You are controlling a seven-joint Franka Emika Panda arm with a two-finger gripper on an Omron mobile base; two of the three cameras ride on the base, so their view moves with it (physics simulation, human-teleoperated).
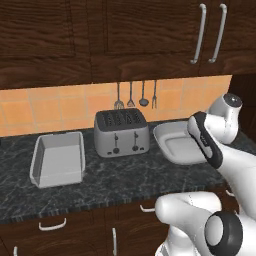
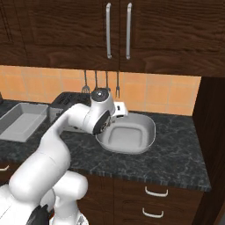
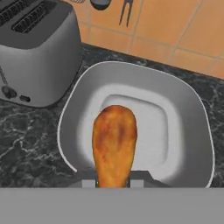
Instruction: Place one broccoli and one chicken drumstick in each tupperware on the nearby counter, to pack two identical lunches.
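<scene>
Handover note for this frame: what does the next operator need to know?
Gripper: shut on a chicken drumstick, held above the right tupperware.
That tupperware, right of the toaster on the counter, looks empty. The left tupperware looks empty too.
Done: nothing packed.
Left: release this drumstick, add a second drumstick to the other, one broccoli each.

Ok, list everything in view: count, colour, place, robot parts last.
tupperware: two, white-grey; one left of the toaster, one right of it, under the gripper
chicken drumstick: one, golden brown, held over the right dish
toaster: one, silver, between the dishes
counter: one, dark speckled stone
utensils: four, dark, hanging on the orange tiled wall
drawer handles: silver, on brown fronts below the counter
arm: one, white
gripper: one, shut on the chicken drumstick
</scene>
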